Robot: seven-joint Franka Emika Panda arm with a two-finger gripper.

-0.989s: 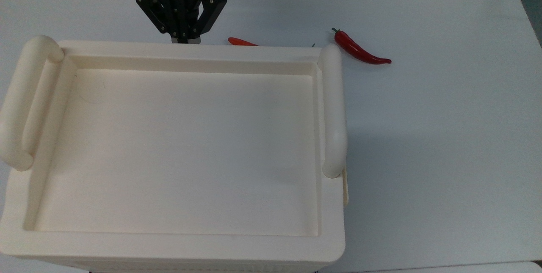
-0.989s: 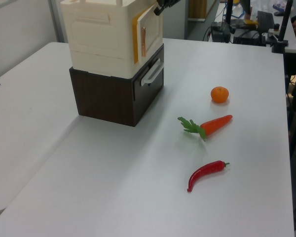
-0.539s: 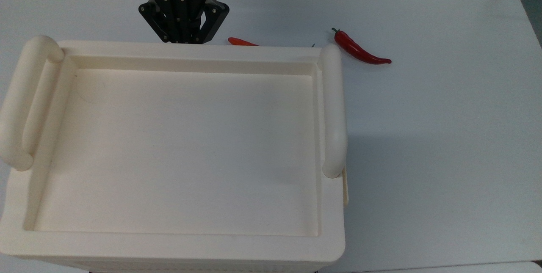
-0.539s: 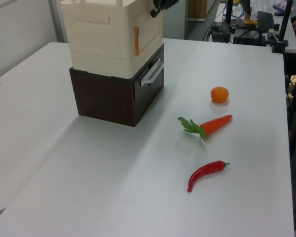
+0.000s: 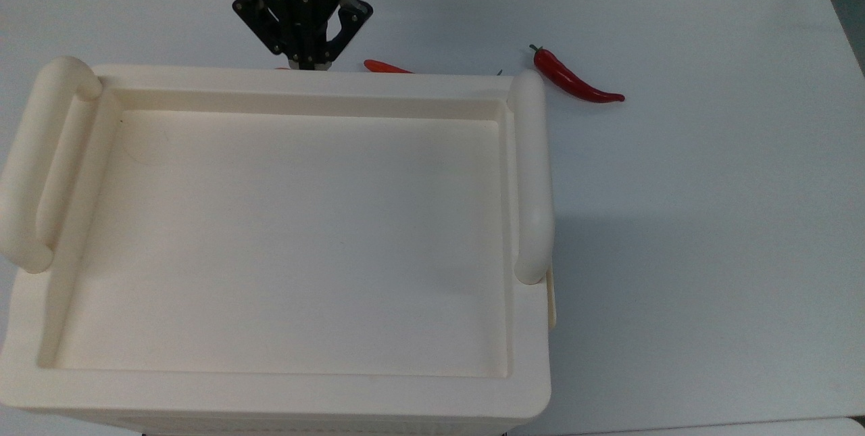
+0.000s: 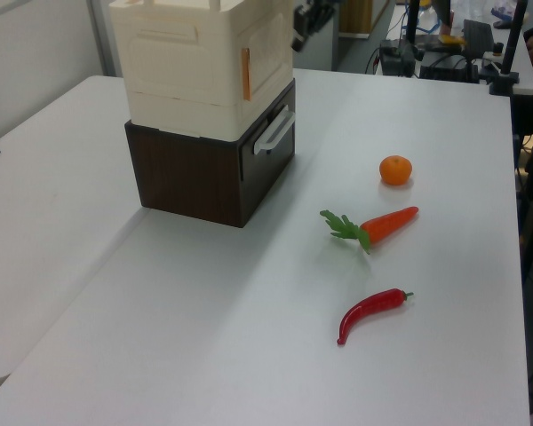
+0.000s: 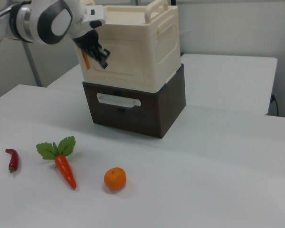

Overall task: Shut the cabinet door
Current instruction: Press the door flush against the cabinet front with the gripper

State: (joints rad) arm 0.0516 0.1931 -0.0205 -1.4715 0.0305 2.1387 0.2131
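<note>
The cream cabinet [image 6: 182,67] stands on a dark brown drawer box [image 6: 204,173]. The top view looks down on its recessed top [image 5: 284,240] with two thick bar handles. The cabinet door [image 6: 268,49] lies flush in the front face, with a thin orange strip showing along one edge. The right view faces the cabinet door [image 7: 126,57] head on. My black gripper [image 6: 300,35] hangs just off the door's upper part, a small gap between them. In the top view the gripper [image 5: 304,63] sits beyond the cabinet's far edge, fingers together, holding nothing. In the right view the gripper [image 7: 103,58] is in front of the door's left side.
On the white table [image 6: 249,337] in front of the cabinet lie an orange [image 6: 395,169], a carrot [image 6: 382,225] with green leaves and a red chilli [image 6: 371,313]. The drawer box has a pale bar handle [image 6: 274,133]. Desks and cables stand behind the table.
The door, ajar one second ago, has swung flush with the cabinet. The gripper has since backed off from it, toward the left view's right.
</note>
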